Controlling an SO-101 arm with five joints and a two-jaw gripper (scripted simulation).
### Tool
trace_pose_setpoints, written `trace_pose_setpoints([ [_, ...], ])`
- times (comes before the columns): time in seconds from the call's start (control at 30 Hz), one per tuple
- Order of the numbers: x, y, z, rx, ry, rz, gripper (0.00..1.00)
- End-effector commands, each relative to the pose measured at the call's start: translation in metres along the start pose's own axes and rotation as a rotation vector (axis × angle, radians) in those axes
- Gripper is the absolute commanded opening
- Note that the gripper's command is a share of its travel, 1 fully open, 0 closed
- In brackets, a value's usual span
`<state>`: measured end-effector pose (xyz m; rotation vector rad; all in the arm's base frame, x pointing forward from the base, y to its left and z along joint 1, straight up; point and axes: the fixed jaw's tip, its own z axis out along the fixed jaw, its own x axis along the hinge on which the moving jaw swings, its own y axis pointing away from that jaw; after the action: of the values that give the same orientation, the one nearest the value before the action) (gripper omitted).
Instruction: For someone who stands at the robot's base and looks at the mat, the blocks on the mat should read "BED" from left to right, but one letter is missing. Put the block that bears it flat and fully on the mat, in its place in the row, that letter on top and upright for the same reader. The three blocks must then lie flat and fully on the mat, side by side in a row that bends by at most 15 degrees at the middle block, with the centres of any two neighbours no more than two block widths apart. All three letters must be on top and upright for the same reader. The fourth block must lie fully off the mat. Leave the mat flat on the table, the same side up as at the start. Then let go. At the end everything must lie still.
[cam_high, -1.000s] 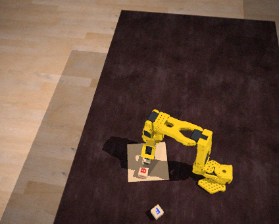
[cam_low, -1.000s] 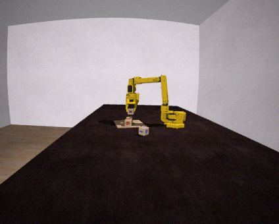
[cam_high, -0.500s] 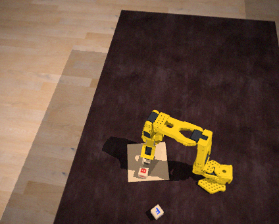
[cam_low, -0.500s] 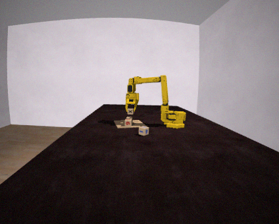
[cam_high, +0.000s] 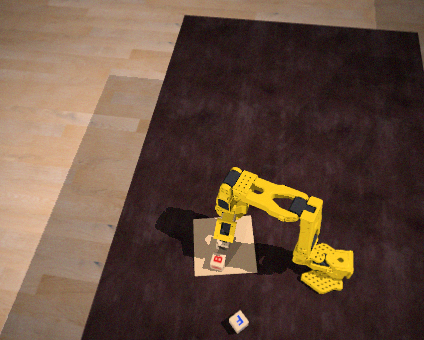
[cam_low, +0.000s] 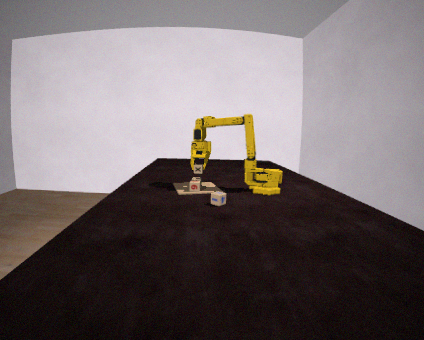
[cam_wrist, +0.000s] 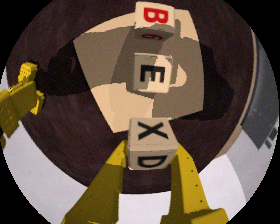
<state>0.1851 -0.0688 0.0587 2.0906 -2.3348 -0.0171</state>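
My gripper (cam_high: 223, 242) (cam_low: 198, 167) (cam_wrist: 150, 150) is shut on a pale block (cam_low: 198, 169) (cam_wrist: 151, 134), held in the air. A black X is on its side facing the exterior camera, and a black D on the face towards the palm. The mat (cam_high: 202, 270) (cam_low: 211, 185) (cam_wrist: 112, 110) lies flat. On it, the red B block (cam_high: 218, 261) (cam_low: 195, 185) (cam_wrist: 155, 16) and the black E block (cam_wrist: 151, 75) lie with these letters up. The gripper and its held block largely hide E in the top view, and B largely hides it in the exterior view. A block with a blue letter (cam_high: 239, 321) (cam_low: 218, 199) lies off the mat.
The arm's yellow base (cam_high: 327, 267) (cam_low: 265, 182) stands on the dark table beside the mat. The arm's shadow falls across part of the mat. The table's long edge lies beyond the mat on the side away from the base.
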Motion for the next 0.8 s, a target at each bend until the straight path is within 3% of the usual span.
trace_pose_setpoints([
  [0.0,0.0019,-0.0123,-0.0195,0.125,0.028,0.000,0.00],
  [0.77,0.0048,-0.0134,-0.0196,0.125,0.029,-0.004,0.00],
])
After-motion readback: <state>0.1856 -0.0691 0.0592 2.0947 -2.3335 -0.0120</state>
